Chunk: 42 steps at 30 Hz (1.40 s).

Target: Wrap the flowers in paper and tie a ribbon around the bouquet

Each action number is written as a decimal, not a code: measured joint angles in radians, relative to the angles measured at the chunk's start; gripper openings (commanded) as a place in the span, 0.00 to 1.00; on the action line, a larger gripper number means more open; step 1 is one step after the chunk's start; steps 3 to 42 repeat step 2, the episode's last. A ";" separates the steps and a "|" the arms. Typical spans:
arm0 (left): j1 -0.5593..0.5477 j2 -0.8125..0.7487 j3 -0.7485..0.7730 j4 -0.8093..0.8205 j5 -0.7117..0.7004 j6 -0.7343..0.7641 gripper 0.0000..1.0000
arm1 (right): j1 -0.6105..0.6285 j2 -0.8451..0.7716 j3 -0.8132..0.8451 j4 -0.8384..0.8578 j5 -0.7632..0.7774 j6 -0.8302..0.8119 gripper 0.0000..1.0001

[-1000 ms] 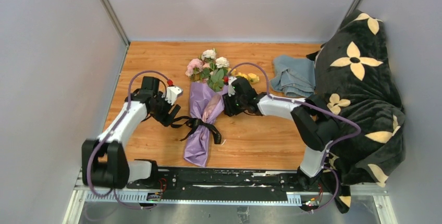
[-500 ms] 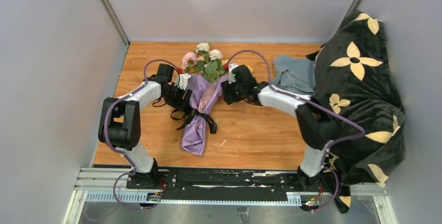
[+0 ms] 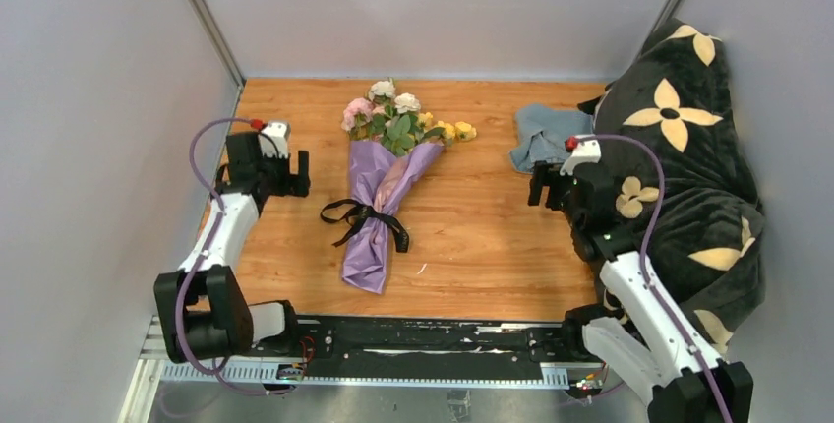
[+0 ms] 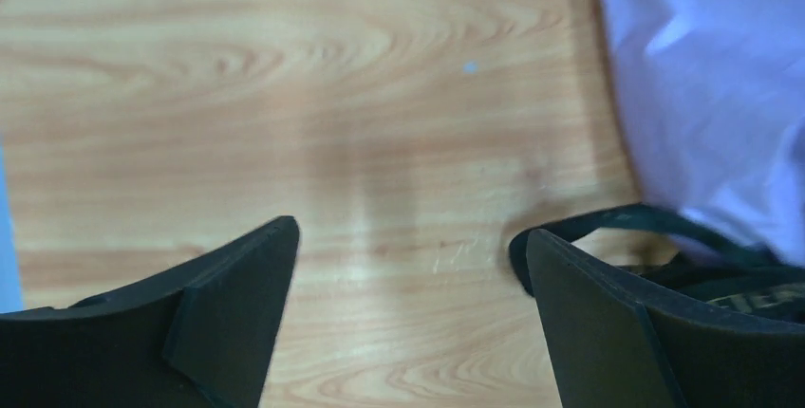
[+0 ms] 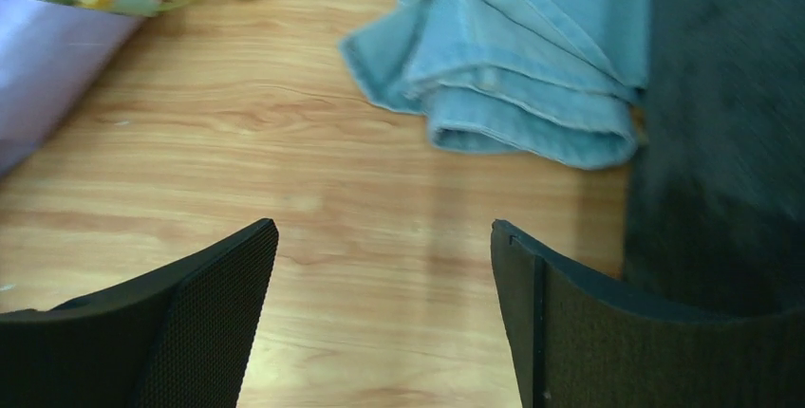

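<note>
Overhead view of a wooden table (image 3: pixel 472 246). The bouquet (image 3: pixel 379 197) lies near its centre, with the flowers (image 3: pixel 393 118) toward 12 o'clock and the lavender paper (image 3: pixel 372 256) cone tapering toward 6 o'clock. A black ribbon (image 3: pixel 366 216) is tied in a bow round the middle. The left gripper (image 4: pixel 408 237) hovers at the bouquet's 9 o'clock and the right gripper (image 5: pixel 380 228) at its 3 o'clock, beside folded blue denim (image 5: pixel 513 66). Both have fingers spread wide, holding nothing. Wrapping and tying appear done, so the next move probably calls only for parking the arms clear. The knot's tightness is hard to judge from above, and the left wrist view cuts off all but a ribbon loop and the paper's edge
</note>
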 measured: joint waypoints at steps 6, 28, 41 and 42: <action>0.005 -0.047 -0.129 0.077 -0.058 -0.021 1.00 | 0.000 -0.050 -0.069 0.018 0.087 0.017 0.88; 0.005 -0.047 -0.129 0.077 -0.058 -0.021 1.00 | 0.000 -0.050 -0.069 0.018 0.087 0.017 0.88; 0.005 -0.047 -0.129 0.077 -0.058 -0.021 1.00 | 0.000 -0.050 -0.069 0.018 0.087 0.017 0.88; 0.005 -0.047 -0.129 0.077 -0.058 -0.021 1.00 | 0.000 -0.050 -0.069 0.018 0.087 0.017 0.88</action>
